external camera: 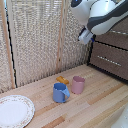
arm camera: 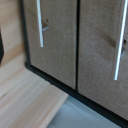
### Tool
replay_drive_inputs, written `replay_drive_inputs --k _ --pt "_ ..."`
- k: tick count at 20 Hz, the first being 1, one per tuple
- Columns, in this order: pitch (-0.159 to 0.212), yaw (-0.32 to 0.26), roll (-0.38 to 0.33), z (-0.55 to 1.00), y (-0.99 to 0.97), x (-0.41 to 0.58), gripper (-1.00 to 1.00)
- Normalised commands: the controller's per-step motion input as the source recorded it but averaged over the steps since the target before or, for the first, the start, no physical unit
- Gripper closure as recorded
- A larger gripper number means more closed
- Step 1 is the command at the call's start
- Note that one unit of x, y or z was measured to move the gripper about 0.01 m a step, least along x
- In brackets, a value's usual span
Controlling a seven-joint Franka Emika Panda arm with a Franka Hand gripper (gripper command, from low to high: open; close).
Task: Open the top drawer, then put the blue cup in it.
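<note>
Wrist view: your tool faces two brown drawer fronts, each with a long silver bar handle (arm camera: 39,22); which is the top drawer, you cannot tell. Tool state: cannot tell. Blue cup (external camera: 61,93) on desk (external camera: 100,102), beside pink cup (external camera: 78,84), well apart from drawers.

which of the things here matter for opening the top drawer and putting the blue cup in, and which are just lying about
For the job:
- top drawer, shut, its front partly hidden by the arm in the exterior view
- blue cup, on the wooden desk

Just lying about:
- pink cup, beside the blue cup
- orange object, behind the cups
- white plate
- lower drawer
</note>
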Motion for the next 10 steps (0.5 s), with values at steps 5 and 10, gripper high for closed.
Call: replay_drive_inputs --k 5,10 --pt "0.099 -0.023 -0.367 0.00 -0.55 0.000 -1.00" --pt "0.090 -0.014 -0.375 -0.02 -0.54 0.000 -1.00"
